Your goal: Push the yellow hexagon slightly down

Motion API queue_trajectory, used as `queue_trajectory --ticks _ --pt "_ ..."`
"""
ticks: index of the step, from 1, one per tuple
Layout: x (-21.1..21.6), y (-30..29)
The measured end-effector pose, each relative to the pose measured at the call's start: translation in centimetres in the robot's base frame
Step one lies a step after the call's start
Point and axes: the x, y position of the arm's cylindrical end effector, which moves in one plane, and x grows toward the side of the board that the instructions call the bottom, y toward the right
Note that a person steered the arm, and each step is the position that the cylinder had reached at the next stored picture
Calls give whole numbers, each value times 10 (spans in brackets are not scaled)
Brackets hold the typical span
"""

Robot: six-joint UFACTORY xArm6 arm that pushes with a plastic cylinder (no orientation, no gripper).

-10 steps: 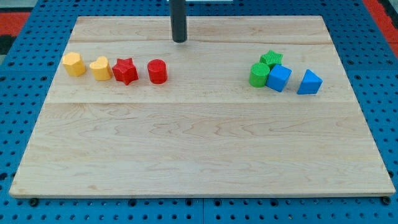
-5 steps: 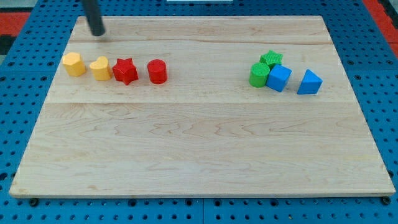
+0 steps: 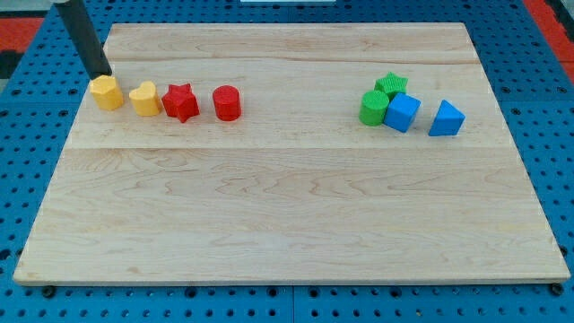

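Since the earlier frame my tip (image 3: 100,74) travelled left along the far edge and now stands just behind the yellow hexagon block (image 3: 107,92), far left on the wooden board (image 3: 287,215). No gripper exists here. Push gently toward near side, centred.

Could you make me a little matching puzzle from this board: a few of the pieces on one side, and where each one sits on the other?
Things:
1. my tip
2. yellow hexagon
3. red cylinder
4. blue triangular block

Places:
A. farthest to the view's right
B. view's right end of the left-hand row
C. just above the yellow hexagon
D. view's left end of the left-hand row

Pairs: 1-C, 2-D, 3-B, 4-A
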Motion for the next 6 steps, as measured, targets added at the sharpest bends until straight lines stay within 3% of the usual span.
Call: queue_trajectory --ticks 5,6 --pt "12 0" --pt "-34 35"
